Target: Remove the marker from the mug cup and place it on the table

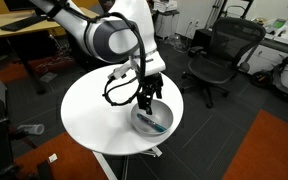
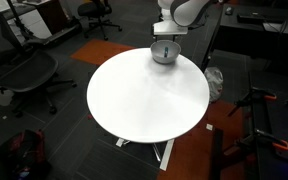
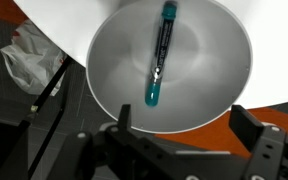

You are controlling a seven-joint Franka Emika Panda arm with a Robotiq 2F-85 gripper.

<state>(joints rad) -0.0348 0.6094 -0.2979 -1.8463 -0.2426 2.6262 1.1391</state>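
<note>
The grey-silver mug cup (image 3: pixel 174 70) fills the wrist view. It stands near the edge of the round white table (image 1: pixel 89 115) in both exterior views; in the other one the cup (image 2: pixel 164 51) is at the far edge of the table (image 2: pixel 144 100). The marker (image 3: pixel 160 55), dark with teal ends, lies inside the cup; it also shows in an exterior view (image 1: pixel 155 124). My gripper (image 3: pixel 184 128) is open and empty, its fingers spread just above the cup's rim. In an exterior view the gripper (image 1: pixel 148 100) hangs directly over the cup (image 1: pixel 150 120).
Black office chairs (image 1: pixel 219 55) and a wooden desk (image 1: pixel 24 35) stand around the table. A white plastic bag (image 3: pixel 29 60) lies on the floor beside the table. A black cable (image 1: pixel 114 90) loops from the arm. Another chair (image 2: pixel 19 70) stands nearby.
</note>
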